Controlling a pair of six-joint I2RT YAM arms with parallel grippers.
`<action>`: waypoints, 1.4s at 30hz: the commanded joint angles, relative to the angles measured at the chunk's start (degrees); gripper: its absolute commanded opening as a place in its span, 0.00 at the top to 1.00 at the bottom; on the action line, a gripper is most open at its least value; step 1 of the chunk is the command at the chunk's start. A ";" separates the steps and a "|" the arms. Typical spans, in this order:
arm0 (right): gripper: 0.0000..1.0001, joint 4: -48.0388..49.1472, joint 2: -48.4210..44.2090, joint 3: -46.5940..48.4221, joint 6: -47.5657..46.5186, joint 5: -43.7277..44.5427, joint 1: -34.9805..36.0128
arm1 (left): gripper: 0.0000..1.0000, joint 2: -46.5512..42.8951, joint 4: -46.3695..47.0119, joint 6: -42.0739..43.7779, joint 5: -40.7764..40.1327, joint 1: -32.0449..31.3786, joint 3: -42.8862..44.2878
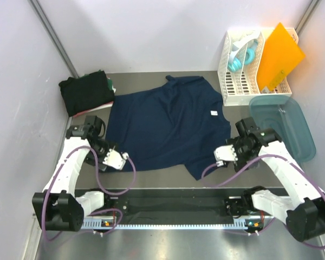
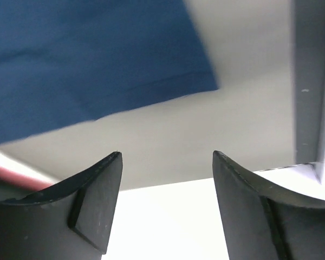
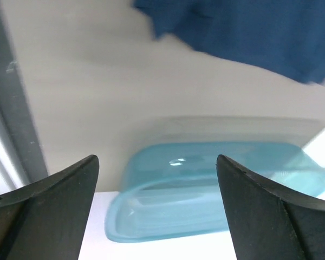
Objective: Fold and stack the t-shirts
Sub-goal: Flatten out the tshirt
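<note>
Navy t-shirt (image 1: pixel 168 124): lies spread out at mid-table, collar toward the right, small white neck label (image 1: pixel 213 113) showing near its right edge. Reads as blurred blue cloth in both wrist views (image 2: pixel 86 59) (image 3: pixel 249 27).

Folded dark t-shirts (image 1: pixel 86 93): sit as a pile at the far left corner, black on top with a strip of green at the right side, just off the navy shirt's far left hem corner.

Left gripper (image 1: pixel 119 158) (image 2: pixel 167 154): hovers low beside the shirt's near left hem corner, fingers spread apart, nothing between them but bare table (image 1: pixel 168 181).

Right gripper (image 1: pixel 223 154) (image 3: pixel 157 158): sits just beside the shirt's near right edge, fingers likewise wide apart and holding nothing.

Teal tub (image 1: pixel 284 127) (image 3: pixel 206 184): stands close to the right arm's outer side, crowding it, with the right forearm overlapping its near rim from above.

White slotted rack (image 1: pixel 238 86): stands at the far right, just behind the tub and close to the shirt's far shoulder; holds an orange sheet (image 1: pixel 279 54) leaning upright and a light blue looped item (image 1: pixel 244 57).

Purple cables (image 1: pixel 116 187): loop from each wrist over the table just near of the shirt.
</note>
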 commanded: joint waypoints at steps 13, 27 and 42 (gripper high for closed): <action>1.00 10.44 40.97 40.42 31.36 -15.15 -6.66 | 1.00 29.71 45.48 -41.71 3.27 0.03 23.27; 1.00 13.24 67.26 66.96 36.28 -18.68 -7.02 | 1.00 46.42 55.42 -43.65 -2.44 -4.54 29.08; 1.00 17.46 73.95 64.26 41.55 -18.85 -7.11 | 1.00 54.16 63.15 -43.74 -15.98 -6.04 29.43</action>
